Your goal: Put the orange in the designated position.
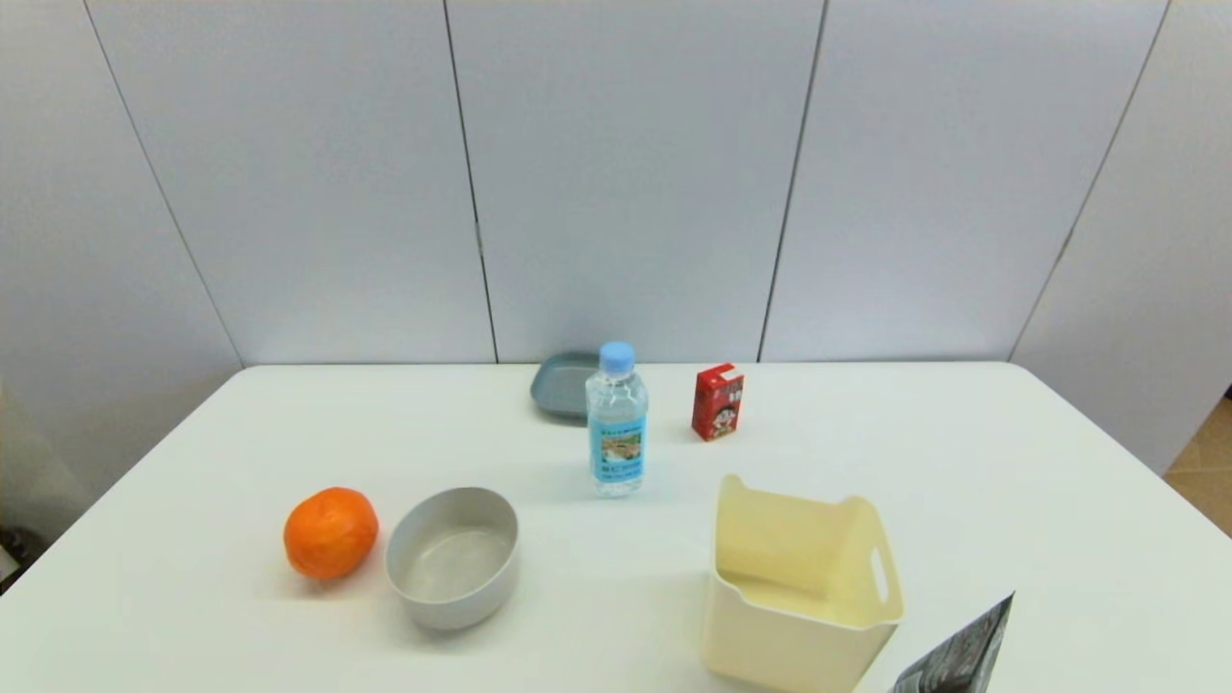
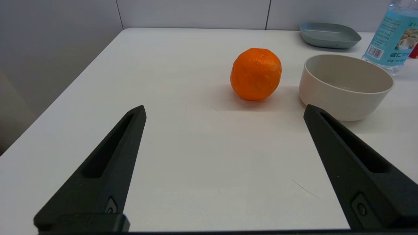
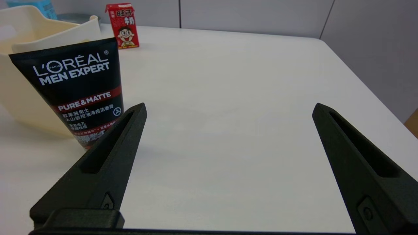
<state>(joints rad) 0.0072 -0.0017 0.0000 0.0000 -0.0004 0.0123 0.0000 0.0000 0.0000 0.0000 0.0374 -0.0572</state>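
Orange and dimpled, the orange (image 1: pixel 330 532) is sitting at lower left of the table (image 1: pixel 962 462) just beside the grey bowl (image 1: pixel 452 556), likely firm yet rollable, best pinched across its middle by the left gripper (image 2: pixel 223 112), jaws gaping apart.

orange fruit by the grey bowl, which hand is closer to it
Left. The open left hand faces the round dimpled orange fruit across bare table. The open right hand is over by the black tube, the orange out of its view.

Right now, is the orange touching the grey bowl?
Apart. The left wrist view shows bare white table between the orange and the grey bowl.
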